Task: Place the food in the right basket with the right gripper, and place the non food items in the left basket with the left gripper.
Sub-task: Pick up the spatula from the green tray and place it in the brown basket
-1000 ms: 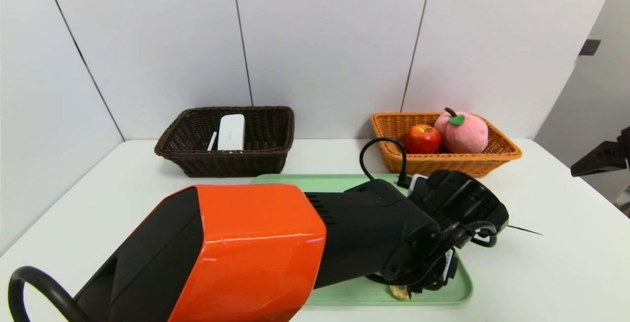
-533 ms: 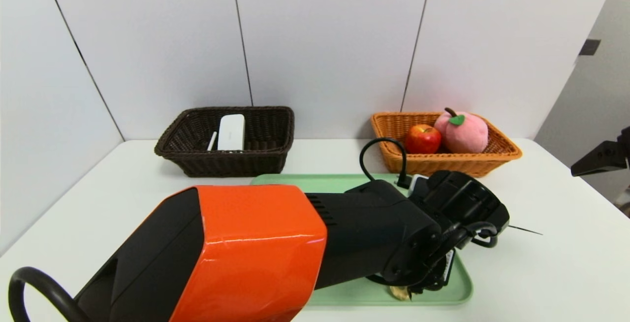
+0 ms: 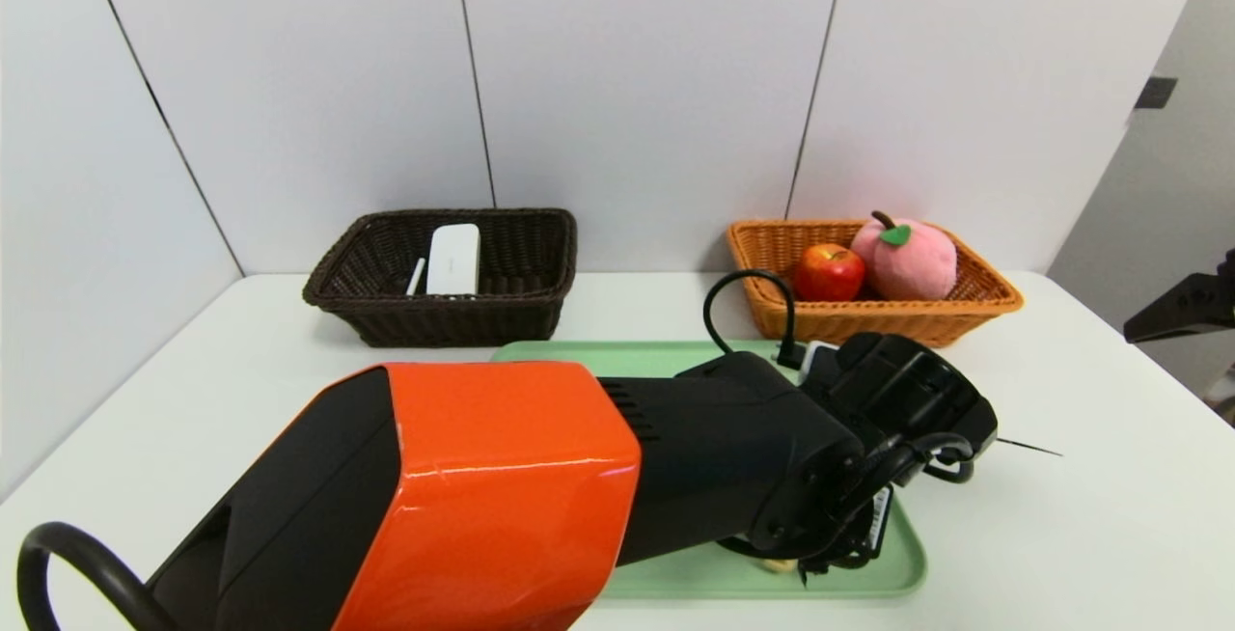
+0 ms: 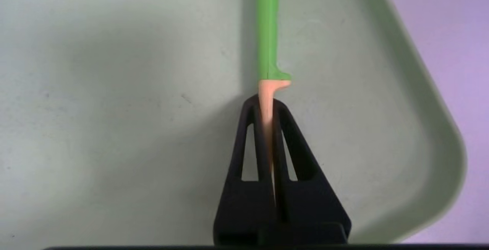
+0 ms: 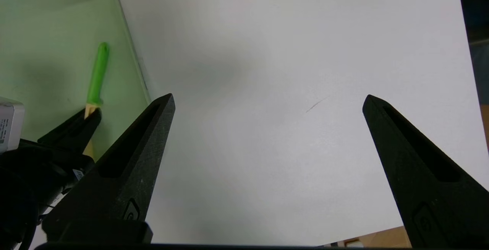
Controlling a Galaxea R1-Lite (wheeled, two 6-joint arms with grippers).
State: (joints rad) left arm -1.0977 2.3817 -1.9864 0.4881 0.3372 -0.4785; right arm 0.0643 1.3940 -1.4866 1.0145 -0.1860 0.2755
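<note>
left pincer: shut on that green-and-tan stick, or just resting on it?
Shut on it. In the left wrist view the left pincer has both fingers pressed against the stick's tan end, over the green tray.

You are looking at a lab-style test bay: a bare white counter (image 3: 1061, 515) boxed in by plain white panel walls (image 3: 637, 81), with a green tray (image 3: 675, 358) and two wicker baskets (image 3: 444, 274) staged like props.
</note>
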